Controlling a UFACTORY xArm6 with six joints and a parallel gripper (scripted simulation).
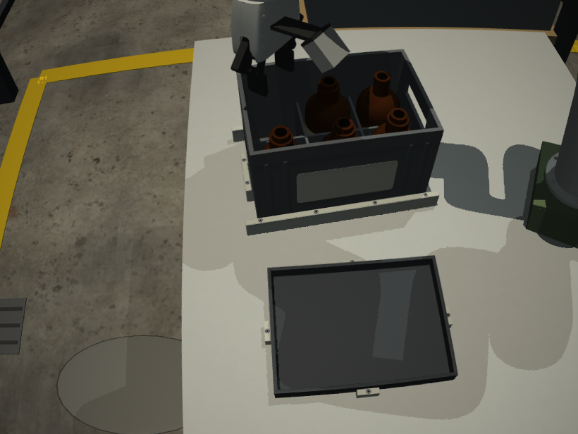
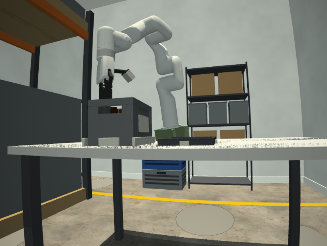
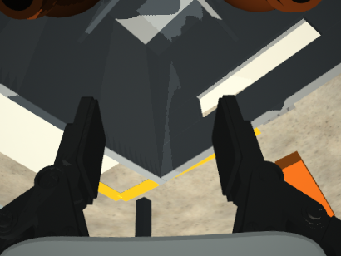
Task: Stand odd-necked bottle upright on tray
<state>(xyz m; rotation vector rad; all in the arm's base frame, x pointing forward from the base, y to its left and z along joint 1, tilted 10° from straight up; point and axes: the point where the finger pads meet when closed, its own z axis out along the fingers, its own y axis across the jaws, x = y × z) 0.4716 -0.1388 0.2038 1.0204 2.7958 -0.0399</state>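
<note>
The dark crate (image 1: 275, 187) (image 2: 111, 127) (image 3: 129, 83) stands level. Five brown bottles stand in it: back middle (image 1: 327, 112), back right (image 1: 381, 88), front left (image 1: 280, 137), front middle (image 1: 344, 128) and front right (image 1: 397, 120). The back right neck looks slimmer and plainer; the others show a wider collar. The back left compartment holds no bottle. My gripper (image 1: 272, 77) (image 2: 105, 96) (image 3: 158, 117) is open and empty, pointing down, fingertips at about rim height over that back left corner. Parts of two bottles show at the wrist view's top edge. The dark tray (image 1: 336, 327) (image 2: 169, 142) lies level and empty.
Light guide strips (image 1: 343, 210) edge the crate's base, and small stops (image 1: 367, 392) sit around the tray. The green arm base (image 1: 551, 201) (image 2: 165, 133) stands at the right in the top view. A rack post (image 2: 87, 92) rises behind the crate in the exterior view.
</note>
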